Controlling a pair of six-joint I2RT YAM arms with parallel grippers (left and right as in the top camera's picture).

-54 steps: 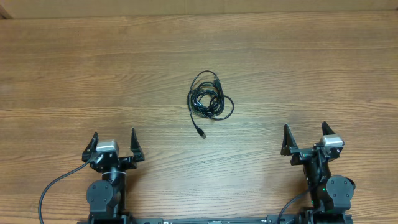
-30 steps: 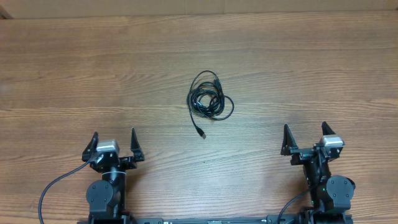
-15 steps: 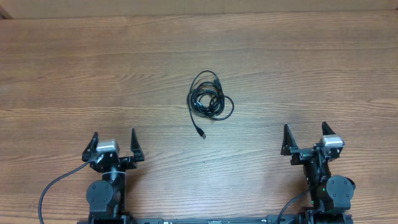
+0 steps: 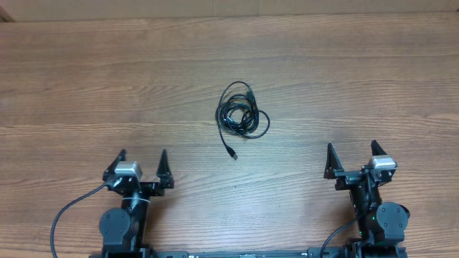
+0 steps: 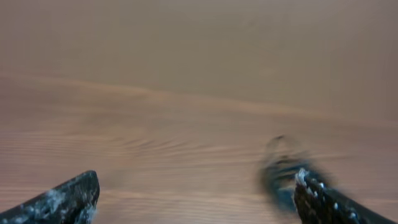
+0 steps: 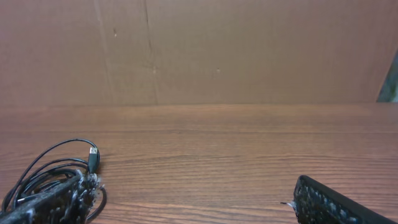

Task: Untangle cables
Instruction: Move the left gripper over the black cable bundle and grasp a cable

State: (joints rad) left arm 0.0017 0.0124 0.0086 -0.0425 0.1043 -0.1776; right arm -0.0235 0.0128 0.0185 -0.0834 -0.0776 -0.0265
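When read left to right from overhead, shows first left gripper (image 4: 142, 154) at near edge of table (image 4: 72, 72), with widely spread fingers and nothing between them. Appears blurred in left wrist view, so offers little there beyond a dark smudge ahead and to the right. Shows next, at centre of table and well apart from both grippers, cables (image 4: 240, 118). Likely hazards, as judged from this layout: pinching several strands at once and dragging the whole bundle instead of freeing one; pulling the loose end and tightening crossings into a knot; closing too high on such thin cord and missing it; sliding everything across smooth table for want of a second hold. Consists of thin black cord wound into several loose overlapping loops, lying flat, with one short end trailing toward near edge and finishing in a small plug (image 4: 233, 154), and with a second plug (image 6: 93, 152) at far side of loops. Cannot tell how many separate cords are in the bundle. Shows last right gripper (image 4: 351, 147), likewise at near edge, fingers spread and empty.
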